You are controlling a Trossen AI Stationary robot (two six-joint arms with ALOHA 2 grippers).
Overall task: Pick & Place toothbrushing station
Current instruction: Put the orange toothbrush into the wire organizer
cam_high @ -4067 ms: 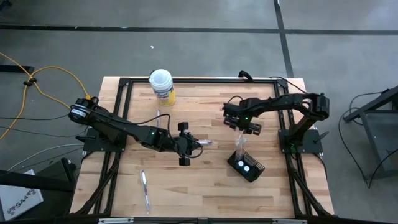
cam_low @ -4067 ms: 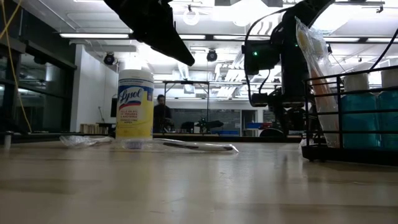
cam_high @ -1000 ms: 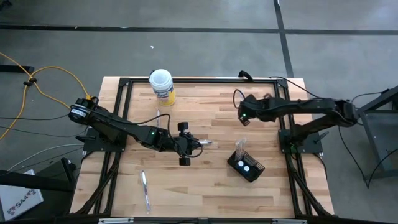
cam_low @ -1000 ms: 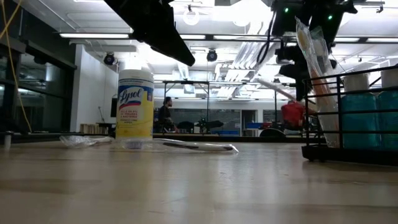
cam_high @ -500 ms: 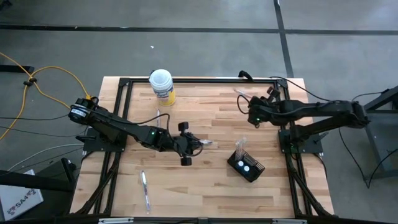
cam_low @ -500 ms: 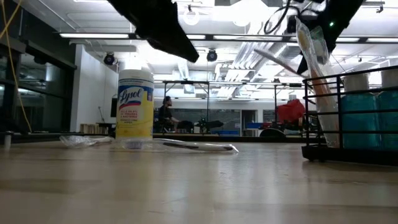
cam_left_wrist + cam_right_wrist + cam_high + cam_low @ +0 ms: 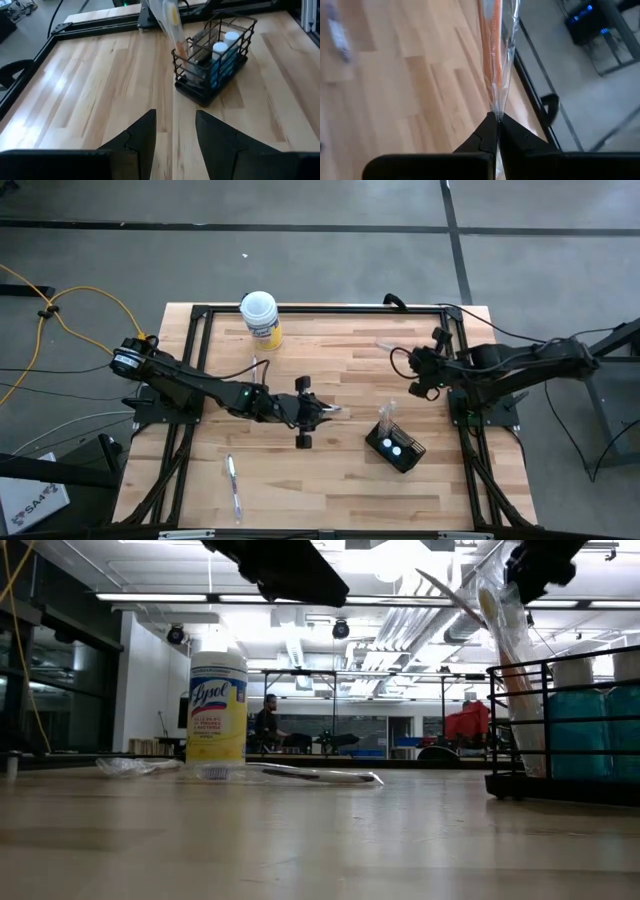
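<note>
Now the right claw draws back with a wrapped toothbrush

Pinched shut on a clear-wrapped orange toothbrush (image 7: 493, 55), the right claw (image 7: 430, 372) has pulled away from the bench centre toward its own base, just beyond the toothbrushing station (image 7: 395, 447). That suggests a placement into the station comes next. The station already holds one wrapped brush (image 7: 168, 20) and white-capped blue tubes (image 7: 222, 47). The left claw (image 7: 173, 131), open, faces the station.

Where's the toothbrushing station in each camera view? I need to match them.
High view: toothbrushing station, lower right of the table.
Low view: at the right edge.
Left wrist view: upper middle, beyond the fingers.
Right wrist view: not in it; the right gripper pinches a second wrapped brush.
Shared landmark: the wrapped toothbrush leaning out of the station, in the first three.
</note>
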